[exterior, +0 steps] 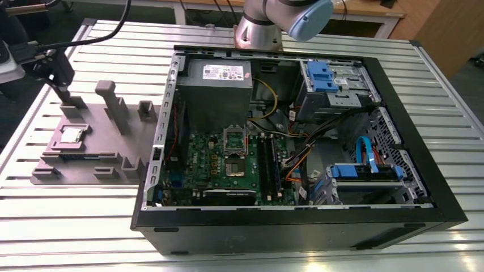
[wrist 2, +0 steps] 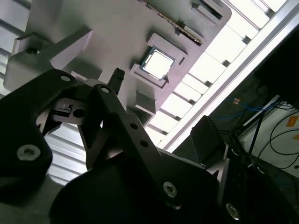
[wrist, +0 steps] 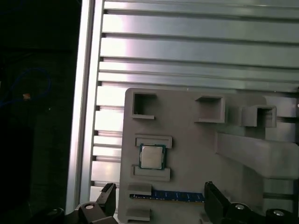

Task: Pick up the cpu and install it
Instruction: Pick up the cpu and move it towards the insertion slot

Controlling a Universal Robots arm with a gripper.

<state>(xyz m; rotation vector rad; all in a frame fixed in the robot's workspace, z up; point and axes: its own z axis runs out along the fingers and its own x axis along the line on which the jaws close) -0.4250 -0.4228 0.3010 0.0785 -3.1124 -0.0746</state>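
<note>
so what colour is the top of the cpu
The cpu has a shiny silver-grey top, which shows best in the first wrist view.

The cpu (wrist: 152, 157) lies open above, low fixture walls (wrist: 153, 141) flanking it.

A ribbed aluminium table (exterior: 68, 226) spans the scene, its slats catching bright glare (strongest in the first wrist view). Wooden furniture (exterior: 446, 28) stands behind it, and dark floor (exterior: 9, 107) lies off the exterior view's left.
</note>
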